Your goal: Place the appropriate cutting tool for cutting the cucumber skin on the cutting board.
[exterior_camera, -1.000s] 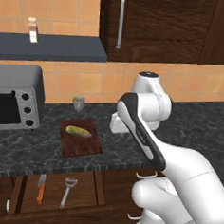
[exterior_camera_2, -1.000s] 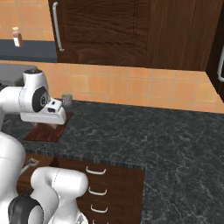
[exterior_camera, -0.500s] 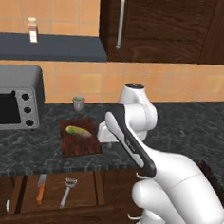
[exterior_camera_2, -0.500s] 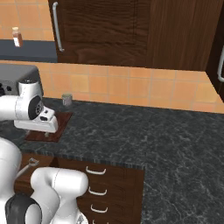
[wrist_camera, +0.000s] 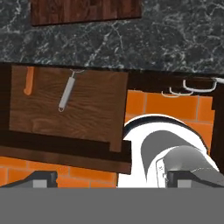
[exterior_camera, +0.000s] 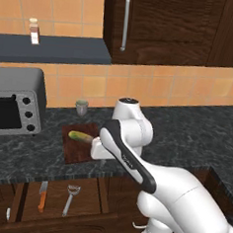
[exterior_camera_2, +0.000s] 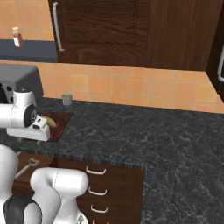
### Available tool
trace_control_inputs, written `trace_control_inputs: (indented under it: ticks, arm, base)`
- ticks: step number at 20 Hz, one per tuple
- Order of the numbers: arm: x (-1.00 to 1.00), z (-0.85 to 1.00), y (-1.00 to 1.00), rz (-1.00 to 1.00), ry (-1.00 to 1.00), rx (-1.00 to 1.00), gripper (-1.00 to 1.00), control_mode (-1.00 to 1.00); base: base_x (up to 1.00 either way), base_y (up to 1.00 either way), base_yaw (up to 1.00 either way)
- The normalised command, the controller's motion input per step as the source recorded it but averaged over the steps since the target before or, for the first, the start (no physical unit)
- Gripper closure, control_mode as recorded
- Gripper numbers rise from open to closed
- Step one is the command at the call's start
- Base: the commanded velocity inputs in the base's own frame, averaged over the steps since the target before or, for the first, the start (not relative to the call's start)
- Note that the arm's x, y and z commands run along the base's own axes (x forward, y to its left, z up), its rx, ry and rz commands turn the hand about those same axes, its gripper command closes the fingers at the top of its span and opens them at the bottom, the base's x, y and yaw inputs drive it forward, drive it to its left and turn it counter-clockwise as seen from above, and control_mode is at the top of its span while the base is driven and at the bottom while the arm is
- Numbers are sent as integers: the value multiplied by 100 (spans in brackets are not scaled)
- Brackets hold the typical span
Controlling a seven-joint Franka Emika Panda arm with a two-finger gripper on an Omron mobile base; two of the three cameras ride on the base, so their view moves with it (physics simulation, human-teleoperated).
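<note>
Peeler [exterior_camera: 69, 199] lies in the open drawer [exterior_camera: 57, 208], at three o'clock of the orange-handled knife [exterior_camera: 42, 202]; the gripper [wrist_camera: 109, 177], spread wide and empty, looks down there, likely lining up a grasp.

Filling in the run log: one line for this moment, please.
peeler: in open drawer, beside knife | cucumber: on cutting board | gripper: open, empty, above drawer

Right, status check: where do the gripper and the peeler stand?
Gripper open, empty, above the open drawer. Peeler in the drawer beside the knife. Board holds only the cucumber. Nothing in the way.
</note>
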Motion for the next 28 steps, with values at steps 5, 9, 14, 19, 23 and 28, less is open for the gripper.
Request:
trace_control_inputs:
  ticks: [5, 9, 14, 19, 23, 28]
  arm:
    - [-24, -36, 26, 0, 18, 8, -100, -100]
    - [-17, -22, 22, 0, 24, 0, -100, -100]
    - [-2, -9, 19, 0, 8, -4, -100, -100]
    - [0, -2, 2, 0, 0, 0, -100, -100]
    - [-12, -5, 5, 0, 0, 0, -100, -100]
    - [-23, -9, 12, 0, 1, 0, -100, -100]
  base:
    - [0, 0, 0]
    - [0, 0, 0]
    - [0, 0, 0]
    - [0, 0, 0]
    - [0, 0, 0]
    - [0, 0, 0]
